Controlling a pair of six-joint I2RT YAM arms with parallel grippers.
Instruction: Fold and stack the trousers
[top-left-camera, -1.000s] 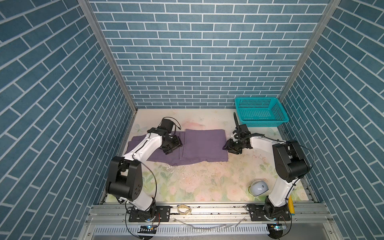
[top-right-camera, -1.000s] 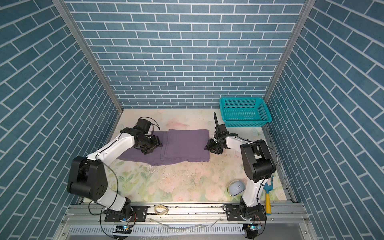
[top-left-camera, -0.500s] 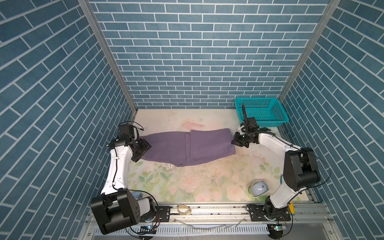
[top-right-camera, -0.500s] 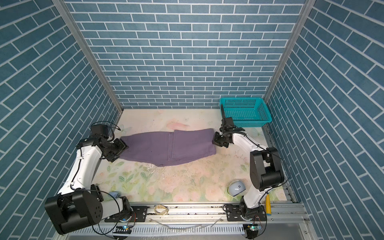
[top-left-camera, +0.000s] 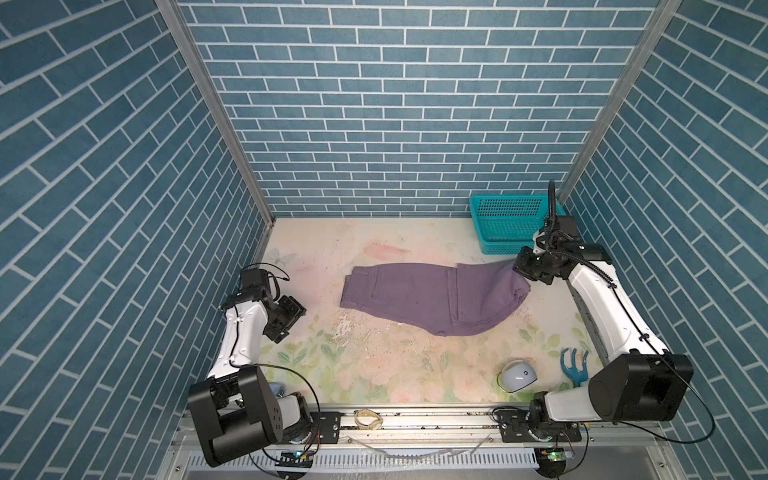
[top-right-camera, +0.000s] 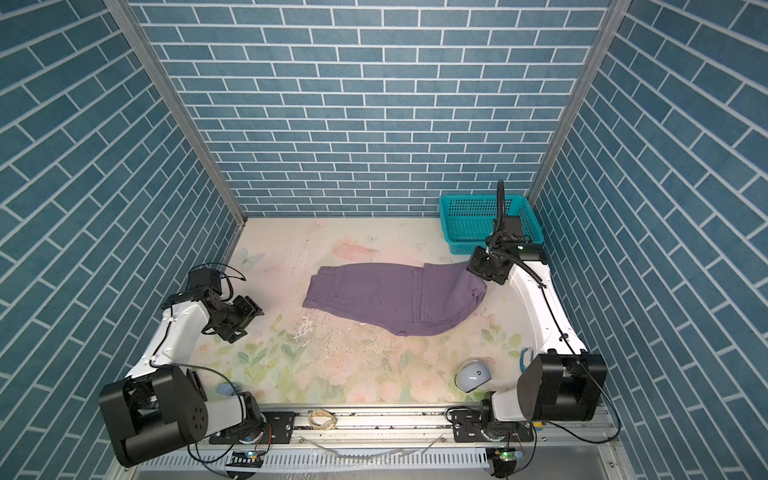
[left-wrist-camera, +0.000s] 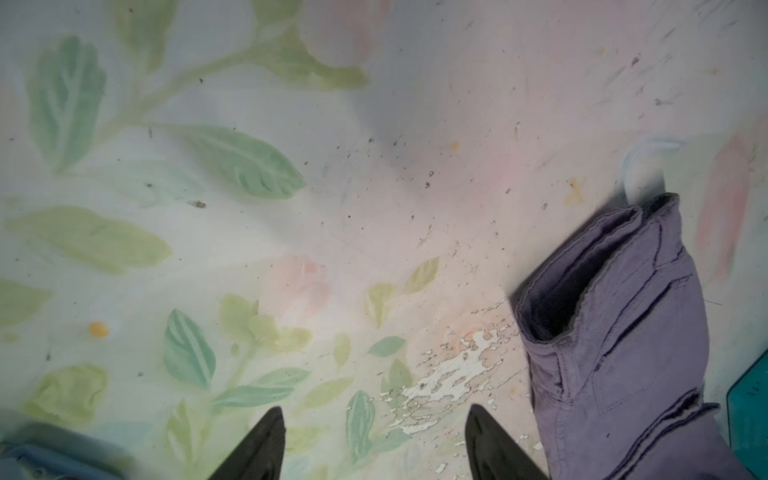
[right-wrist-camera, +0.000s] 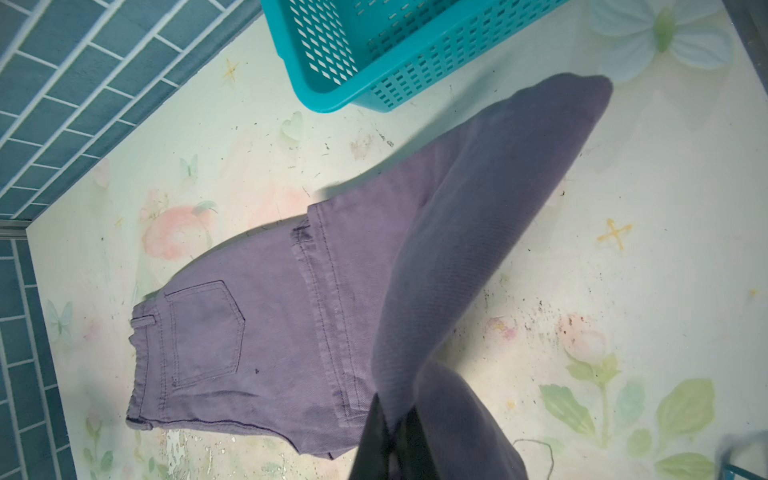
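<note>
Teal-blue brick-pattern wall panels (top-left-camera: 395, 104) close the cell on its left, far and right sides, with slanting aluminium corner posts (top-left-camera: 217, 108) between them. The floor of the cell is a pale tabletop printed with faded pink flowers and green leaves (top-left-camera: 374, 365). It is scuffed and speckled with dark grit. A flaked white patch in the print (top-left-camera: 345, 328) lies just left of centre.

Across the middle lie the dusty-purple fabric trousers (top-left-camera: 415, 295). Their waistband end lies flat on the tabletop towards the left, with a back pocket facing up. Their right end is held up off the surface, and the cloth drapes down from it in a fold. The right gripper (top-left-camera: 519, 271) is clamped tight on that raised end, and in the right wrist view the fabric is pinched between the dark fingers (right-wrist-camera: 374, 436).

A teal perforated plastic basket (top-left-camera: 498, 245) stands in the far right corner, close behind this grip but apart from the cloth.

The left gripper (top-left-camera: 292, 308) hovers over the left side of the tabletop, well apart from the trousers. Its jaws are spread and hold nothing.

Near the right front sit a pale grey dome-shaped object (top-left-camera: 517, 376) and a blue plastic fork-shaped tool (top-left-camera: 573, 368). A tan rubber band (top-left-camera: 368, 419) rests on the aluminium rail (top-left-camera: 436, 422) along the near edge.
</note>
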